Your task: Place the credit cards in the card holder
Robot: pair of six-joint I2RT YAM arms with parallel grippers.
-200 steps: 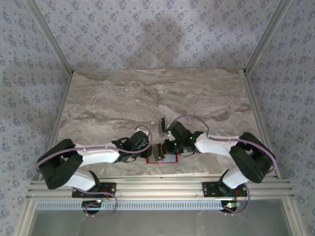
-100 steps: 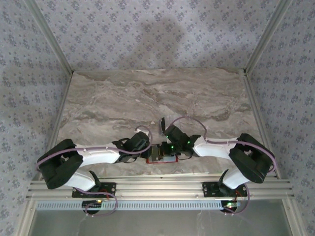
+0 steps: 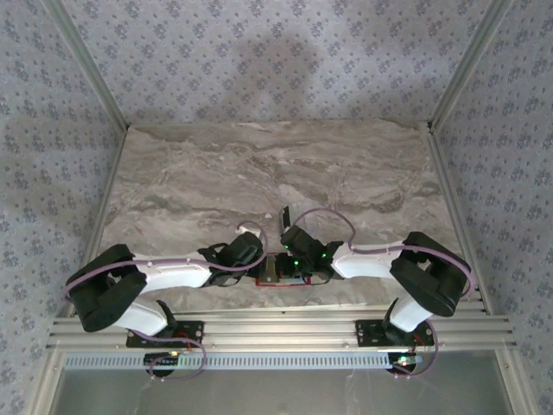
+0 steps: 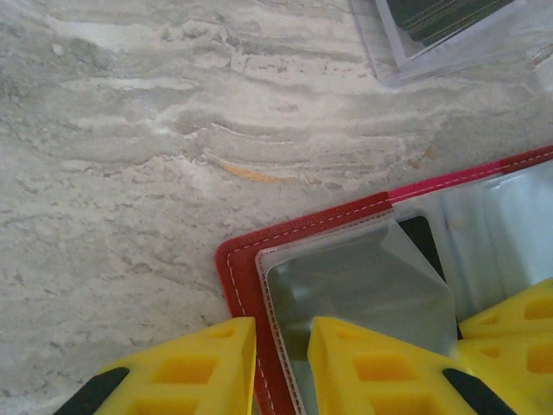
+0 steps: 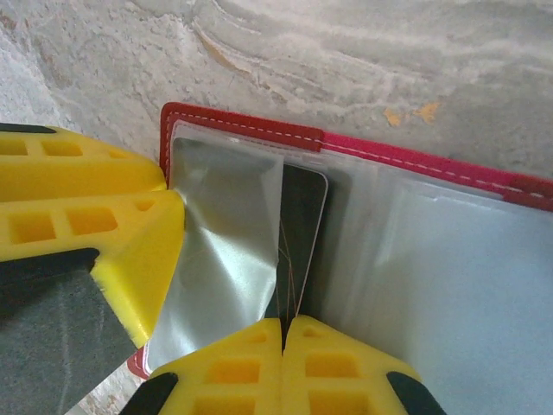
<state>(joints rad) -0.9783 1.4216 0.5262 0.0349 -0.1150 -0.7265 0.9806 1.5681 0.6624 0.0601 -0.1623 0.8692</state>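
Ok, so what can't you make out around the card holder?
- Right wrist view: the dark card's near end vanishes between the right end effector's fingers; depth in the sleeve unclear.
- Left wrist view: clear box cut off by the top edge, its cards uncountable; whether the left end effector pinches or presses the card holder's edge unclear.
- Top external view: card holder mostly covered by both end effectors, too small for detail.

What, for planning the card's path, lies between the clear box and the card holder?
Bare marble table separates clear box and card holder, per the left wrist view.
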